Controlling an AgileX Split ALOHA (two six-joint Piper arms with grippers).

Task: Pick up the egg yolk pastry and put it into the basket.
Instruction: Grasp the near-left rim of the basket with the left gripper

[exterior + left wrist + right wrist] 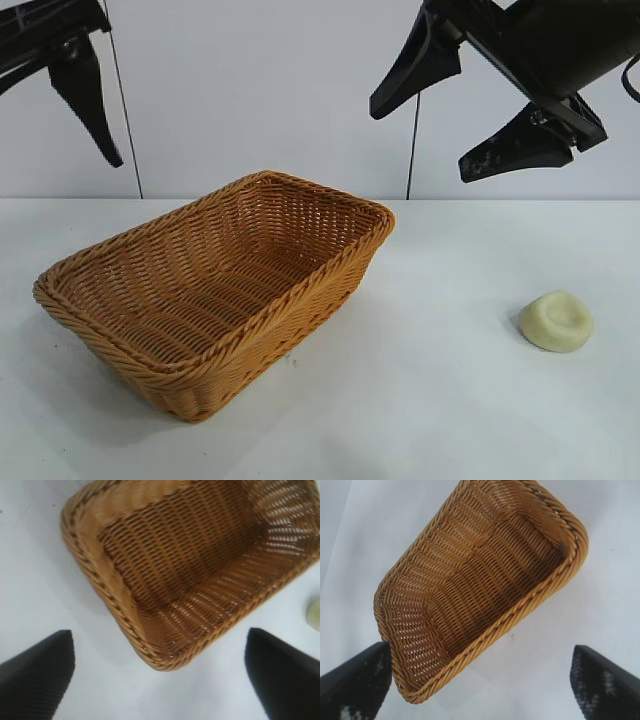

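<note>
Both hands are released and hold nothing. The egg yolk pastry (556,321) lies on the table (440,400) to the right of the basket. The basket (215,290) stands under the left hand (85,95).

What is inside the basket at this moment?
Nothing lies inside the basket: only its bare woven floor and walls show, in all three views. The egg yolk pastry sits outside on the table. The near wall hides only a narrow strip of floor in the exterior view.
</note>
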